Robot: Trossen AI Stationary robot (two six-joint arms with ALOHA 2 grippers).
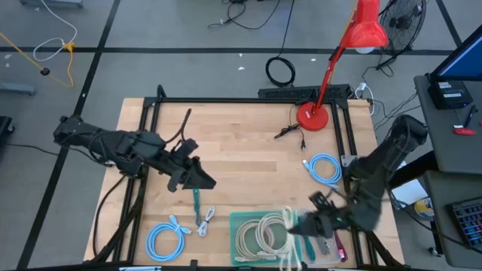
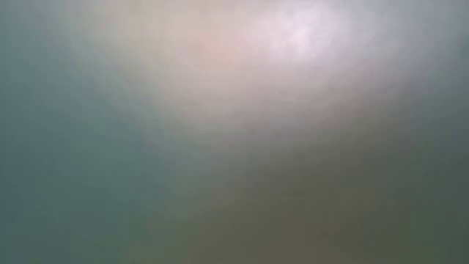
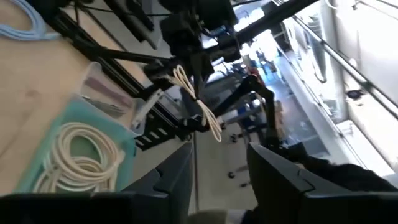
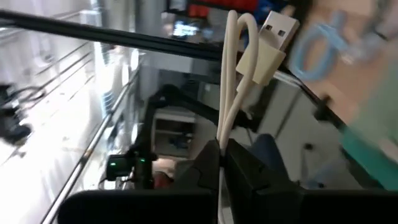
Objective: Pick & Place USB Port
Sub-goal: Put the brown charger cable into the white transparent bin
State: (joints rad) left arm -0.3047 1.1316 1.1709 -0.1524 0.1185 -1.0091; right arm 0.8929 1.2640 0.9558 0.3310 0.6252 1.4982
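The right gripper (image 4: pixel 221 155) is pinched tight on a cream USB cable (image 4: pixel 239 81), held up above the green tray (image 1: pixel 239 220). The left gripper (image 3: pixel 219 171) waits over the table (image 1: pixel 241 143), fingers apart.

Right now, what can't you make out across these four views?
- Low view: fully blurred, nothing on the table shows.
- High view: the right gripper is motion-smeared over the green tray, so the cream cable there is unclear.
- Left wrist view: the left gripper has its finger bases cut off by the edge.
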